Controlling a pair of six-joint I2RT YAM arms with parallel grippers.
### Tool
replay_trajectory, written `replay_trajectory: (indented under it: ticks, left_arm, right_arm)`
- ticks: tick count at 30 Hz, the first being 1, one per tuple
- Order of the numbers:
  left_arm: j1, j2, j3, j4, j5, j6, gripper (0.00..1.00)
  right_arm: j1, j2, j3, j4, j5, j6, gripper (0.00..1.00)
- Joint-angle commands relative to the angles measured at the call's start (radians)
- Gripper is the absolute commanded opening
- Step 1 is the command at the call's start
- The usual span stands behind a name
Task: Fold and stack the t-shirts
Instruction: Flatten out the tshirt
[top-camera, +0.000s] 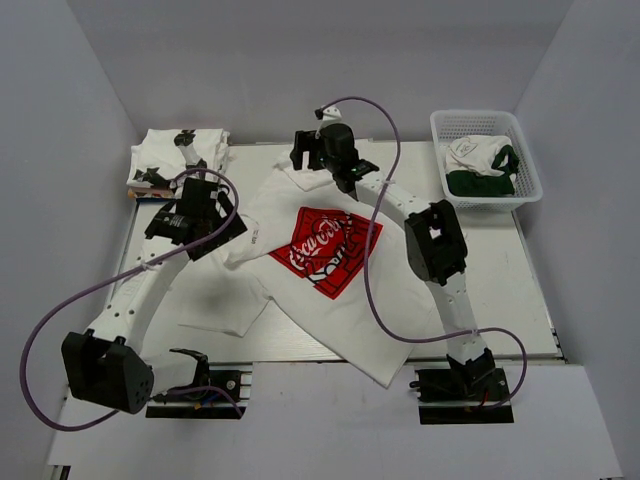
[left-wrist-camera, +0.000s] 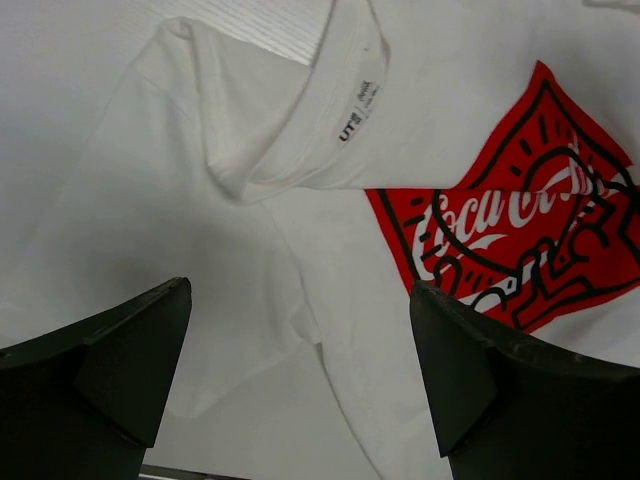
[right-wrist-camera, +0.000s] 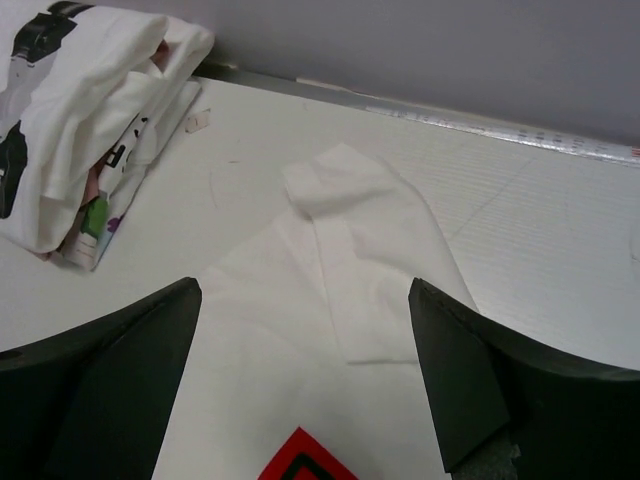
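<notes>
One Coca-Cola t-shirt (top-camera: 318, 268), UT label (left-wrist-camera: 357, 108)

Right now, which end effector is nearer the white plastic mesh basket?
Right: the right end effector hovers over the white red-logo t-shirt, left of the basket; left end effector farther left, near its collar.

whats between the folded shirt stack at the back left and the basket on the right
Top view: the right end effector and its purple cable, above a sleeve of the red-logo t-shirt; otherwise bare table up to the basket.
</notes>
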Motion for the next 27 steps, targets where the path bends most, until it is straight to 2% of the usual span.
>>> replay_trajectory:
  ticks: [1,4,6,7,8,9,12,16,23,24,26,27]
  left_arm:
    - [-0.007,0.033,-0.003,0.110,0.095,0.014,1.00]
    - [-0.018,0.121,-0.003,0.197,0.193,0.032,1.00]
    - [-0.018,0.192,0.008,0.295,0.246,0.050,1.00]
    - [-0.018,0.283,0.051,0.319,0.273,0.063,1.00]
    - [-0.018,0.337,0.086,0.319,0.298,0.073,1.00]
    - [-0.018,0.393,0.127,0.319,0.318,0.093,1.00]
    - [-0.027,0.609,0.342,0.284,0.341,0.150,1.00]
    - [-0.038,0.826,0.523,0.262,0.295,0.176,1.00]
    - [-0.038,1.125,0.802,0.233,0.294,0.256,1.00]
    - [-0.038,1.208,0.894,0.221,0.303,0.265,1.00]
    - [-0.029,1.295,1.002,0.160,0.303,0.265,1.00]
    - [-0.020,1.335,1.102,0.144,0.303,0.265,1.00]
  right_arm:
    - [0.007,-0.243,-0.094,0.008,0.076,-0.046,0.90]
    - [0.003,-0.402,-0.224,-0.187,0.110,0.002,0.90]
    - [-0.005,-0.453,-0.403,-0.294,0.153,0.057,0.90]
    - [-0.011,-0.530,-0.450,-0.313,0.171,0.095,0.90]
    - [-0.022,-0.552,-0.567,-0.339,0.185,0.114,0.90]
    - [-0.037,-0.575,-0.606,-0.402,0.190,0.132,0.90]
    - [-0.080,-0.724,-0.806,-0.457,0.178,0.215,0.90]
    - [-0.135,-0.801,-1.011,-0.480,0.166,0.221,0.90]
    - [-0.194,-0.815,-1.142,-0.466,0.096,0.191,0.90]
    - [-0.197,-0.798,-1.142,-0.471,0.092,0.192,0.90]
    - [-0.210,-0.780,-1.142,-0.471,0.071,0.179,0.90]
    - [-0.214,-0.775,-1.141,-0.459,0.029,0.169,0.90]
